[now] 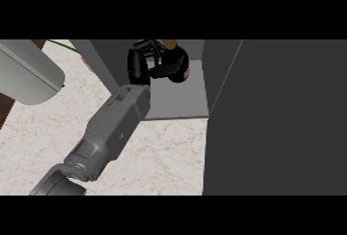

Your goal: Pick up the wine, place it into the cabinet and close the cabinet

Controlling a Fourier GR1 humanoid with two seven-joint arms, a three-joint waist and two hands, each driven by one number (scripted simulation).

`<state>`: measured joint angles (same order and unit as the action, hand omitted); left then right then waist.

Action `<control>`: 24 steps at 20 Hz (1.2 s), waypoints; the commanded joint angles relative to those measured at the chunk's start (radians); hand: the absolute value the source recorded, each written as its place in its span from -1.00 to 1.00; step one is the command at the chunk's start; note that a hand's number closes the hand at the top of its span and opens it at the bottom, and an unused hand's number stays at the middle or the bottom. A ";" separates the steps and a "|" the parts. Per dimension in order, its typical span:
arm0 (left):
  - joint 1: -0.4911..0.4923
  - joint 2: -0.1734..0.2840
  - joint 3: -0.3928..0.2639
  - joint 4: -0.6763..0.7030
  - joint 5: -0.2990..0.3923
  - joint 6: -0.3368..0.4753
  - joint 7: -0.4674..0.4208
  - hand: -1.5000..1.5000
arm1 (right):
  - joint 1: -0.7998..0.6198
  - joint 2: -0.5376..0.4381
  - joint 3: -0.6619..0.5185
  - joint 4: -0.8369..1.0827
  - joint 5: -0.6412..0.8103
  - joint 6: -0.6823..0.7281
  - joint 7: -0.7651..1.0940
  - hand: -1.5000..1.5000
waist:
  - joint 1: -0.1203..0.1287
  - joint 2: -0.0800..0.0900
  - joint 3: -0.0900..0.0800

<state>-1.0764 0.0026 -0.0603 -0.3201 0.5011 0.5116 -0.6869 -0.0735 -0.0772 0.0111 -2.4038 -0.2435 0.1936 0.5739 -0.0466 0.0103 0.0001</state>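
The left hand (159, 62) curled round the wine (170, 44) — already inside the cabinet (177, 98), above its floor.

The cabinet (177, 103) stands on the desk (163, 151) at the far middle, with its open door (278, 119) filling the right side. A hand (166, 62) reaches into the cabinet from the near left, curled round the wine (169, 44). A rounded object (27, 71) sits far left.
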 commanded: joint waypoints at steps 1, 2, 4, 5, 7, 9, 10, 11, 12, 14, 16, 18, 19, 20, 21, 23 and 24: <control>-0.024 -0.002 0.059 0.043 0.057 -0.003 -0.016 1.00 | 0.013 -0.026 -0.050 -0.082 -0.108 0.005 0.050 -1.00 | -0.010 0.003 -0.001; -0.063 0.006 0.081 0.063 0.056 -0.048 0.019 1.00 | 0.025 0.010 -0.008 -0.070 -0.048 -0.006 0.012 -1.00 | -0.011 0.007 -0.001; -0.008 -0.003 0.068 0.072 0.083 -0.069 -0.035 1.00 | 0.073 0.022 0.029 -0.060 -0.028 0.027 -0.029 -1.00 | -0.015 0.005 0.000; -0.074 -0.003 0.100 0.086 0.068 -0.030 -0.010 1.00 | 0.073 0.021 0.044 -0.107 -0.009 0.003 0.012 -1.00 | -0.013 0.005 -0.001; -0.021 0.042 0.107 0.108 0.064 -0.132 -0.055 1.00 | -0.007 0.028 0.043 -0.024 0.011 -0.009 -0.016 -1.00 | -0.005 0.011 -0.001; -0.027 0.065 0.105 0.127 0.056 -0.120 -0.051 1.00 | 0.021 0.017 0.051 -0.084 -0.022 -0.018 0.045 -1.00 | -0.011 0.009 -0.002; -0.020 -0.003 0.095 0.123 0.058 -0.080 -0.080 1.00 | -0.009 -0.009 -0.018 -0.026 -0.066 0.006 0.010 -1.00 | -0.001 0.005 -0.001; -0.023 0.020 0.108 0.137 0.056 -0.095 -0.077 1.00 | 0.032 -0.012 -0.035 -0.077 -0.071 0.014 -0.003 -1.00 | -0.011 0.008 0.000; -0.057 0.014 0.112 0.145 0.053 -0.069 -0.078 1.00 | 0.001 0.004 0.001 -0.065 -0.053 0.001 0.005 -1.00 | -0.015 0.010 -0.001; -0.071 0.003 0.115 0.157 0.050 -0.074 -0.071 1.00 | -0.015 -0.011 -0.011 -0.050 -0.051 -0.003 0.028 -1.00 | -0.013 0.010 -0.001; -0.048 0.018 0.106 0.178 0.037 -0.077 -0.070 1.00 | 0.036 -0.004 -0.008 -0.098 -0.066 0.006 0.022 -1.00 | -0.018 0.009 -0.001; -0.045 0.026 0.099 0.192 0.022 -0.082 -0.074 -1.00 | 0.039 0.018 0.042 -0.059 -0.006 0.011 -0.008 -1.00 | -0.014 0.010 -0.001; -0.033 0.042 0.100 0.188 0.020 -0.091 -0.075 -1.00 | 0.017 0.016 0.041 -0.044 0.003 0.004 -0.006 -1.00 | -0.003 0.007 -0.001; -0.038 -0.001 0.096 0.200 0.010 -0.036 -0.101 -1.00 | 0.011 -0.003 0.004 -0.067 -0.027 -0.007 0.025 -1.00 | -0.012 0.008 -0.001; -0.027 -0.003 0.094 0.206 0.009 -0.041 -0.114 -1.00 | 0.002 0.028 0.063 -0.045 0.024 -0.014 -0.003 -1.00 | -0.014 0.011 -0.001; -0.052 0.035 0.092 0.222 0.000 -0.019 -0.085 -1.00 | -0.014 -0.011 0.003 -0.068 -0.036 -0.006 0.026 -1.00 | -0.024 0.014 -0.001; -0.064 0.015 0.102 0.215 0.008 -0.014 -0.076 -1.00 | 0.004 -0.003 0.000 -0.066 -0.034 -0.007 0.013 -1.00 | -0.019 0.011 -0.001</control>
<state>-1.1451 0.0015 0.0308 -0.1320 0.5123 0.4812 -0.7671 -0.0859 -0.0766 0.0255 -2.3972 -0.2447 0.1951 0.5635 -0.0650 0.0144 0.0033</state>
